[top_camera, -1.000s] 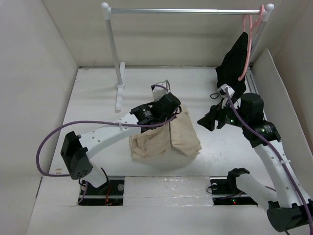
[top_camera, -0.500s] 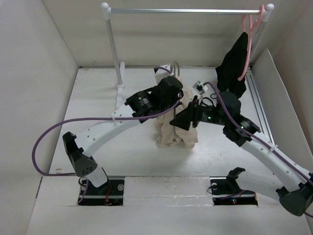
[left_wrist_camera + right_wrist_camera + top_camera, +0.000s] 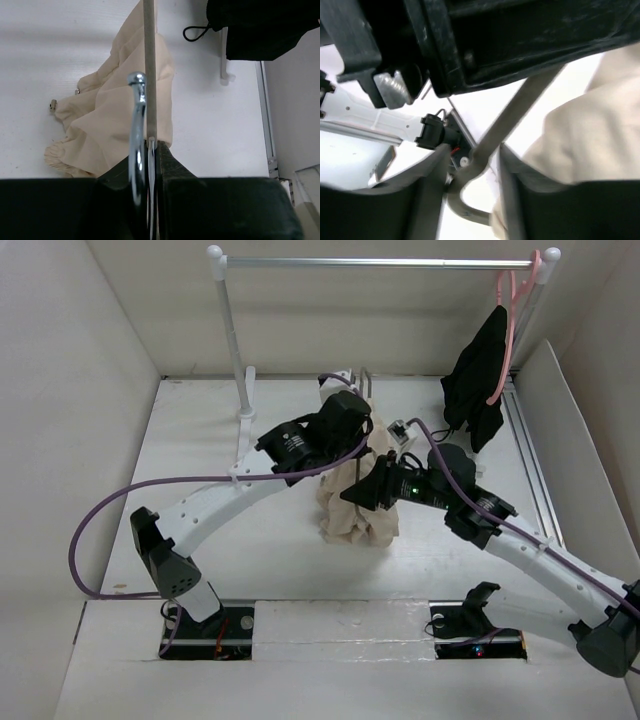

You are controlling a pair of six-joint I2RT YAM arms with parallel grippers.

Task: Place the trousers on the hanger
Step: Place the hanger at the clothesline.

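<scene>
My left gripper (image 3: pixel 352 412) is shut on the thin grey wire hanger (image 3: pixel 361 378) and holds it above the table's middle. The beige trousers (image 3: pixel 358 515) hang from it, their lower part bunched clear of the table. In the left wrist view the fingers (image 3: pixel 150 146) clamp the hanger (image 3: pixel 148 60) by its wire, with the trousers (image 3: pixel 112 115) draped below. My right gripper (image 3: pixel 364 492) is open against the trousers. In the right wrist view its jaws (image 3: pixel 470 192) stand either side of the hanger's bent wire (image 3: pixel 487 147), with the trousers (image 3: pixel 590 130) at the right.
A white clothes rail (image 3: pixel 380 261) spans the back. A pink hanger (image 3: pixel 508 330) with a black garment (image 3: pixel 478 370) hangs at its right end, close behind my right arm. The black garment also shows in the left wrist view (image 3: pixel 260 25). White walls enclose the table.
My left gripper lifted the hanger and trousers up and toward the back. The trousers now hang narrow. My right arm swung left and brought its open jaws to the hanger.
</scene>
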